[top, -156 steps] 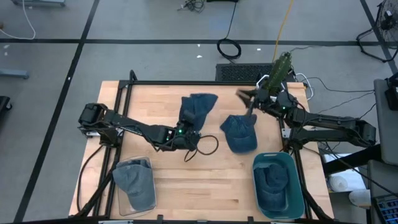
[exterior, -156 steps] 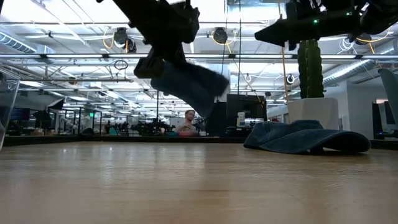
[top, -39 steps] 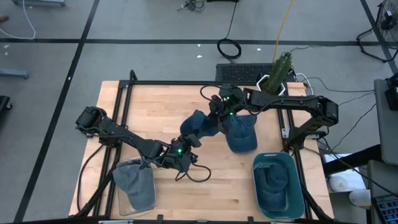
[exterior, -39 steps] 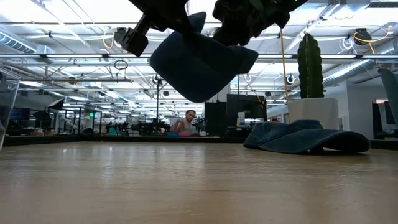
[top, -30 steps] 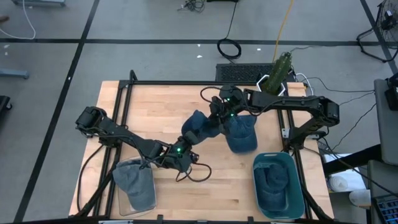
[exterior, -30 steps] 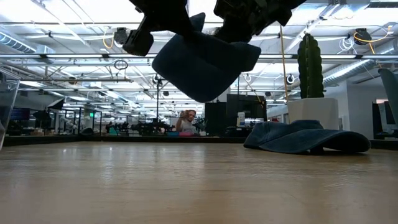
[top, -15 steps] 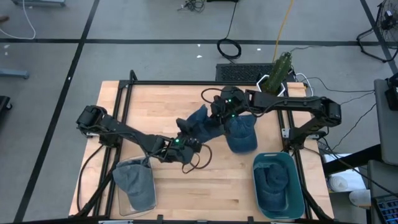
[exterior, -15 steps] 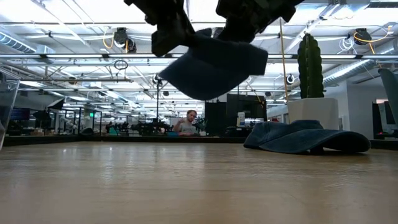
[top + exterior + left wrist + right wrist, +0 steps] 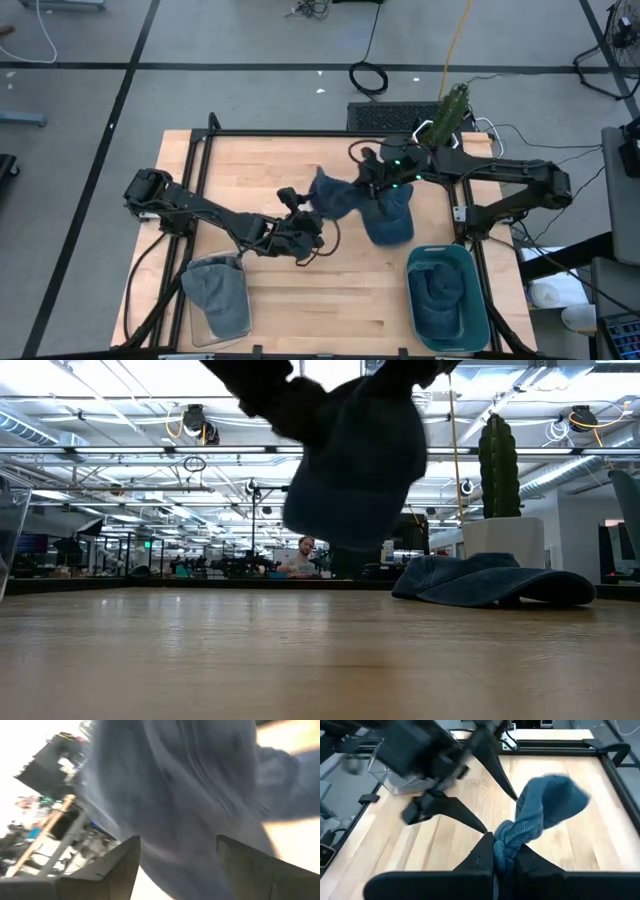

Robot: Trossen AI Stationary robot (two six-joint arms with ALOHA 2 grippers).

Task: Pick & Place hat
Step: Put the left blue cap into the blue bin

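A blue denim hat (image 9: 335,195) hangs in the air over the middle of the table, and the low view shows this hat (image 9: 355,460) clear of the wood. My right gripper (image 9: 368,188) is shut on it. My left gripper (image 9: 298,207) stands open just to the hat's left; in the left wrist view its spread fingers (image 9: 115,867) frame the cloth (image 9: 190,795) without holding it. A second hat (image 9: 388,216) lies flat on the table to the right of the hanging one. My right gripper pinches a bunched, twisted fold of the hat's cloth (image 9: 506,842) between its two fingers. The fingers come from the table's right side, slanting down. The rest of the hat (image 9: 550,802) stretches out beyond the fingers and hangs clear of the table.
A teal bin (image 9: 470,270) at the near right holds another blue hat. A clear container (image 9: 198,325) at the near left holds one too. A potted cactus (image 9: 450,110) stands at the far right corner. Bare wood lies near the front middle.
My left gripper has opened and let go of the hat. My right gripper has gone toward the table's middle and shut on the hat. The hat, before held by my left gripper alone, now hangs from my right gripper alone.
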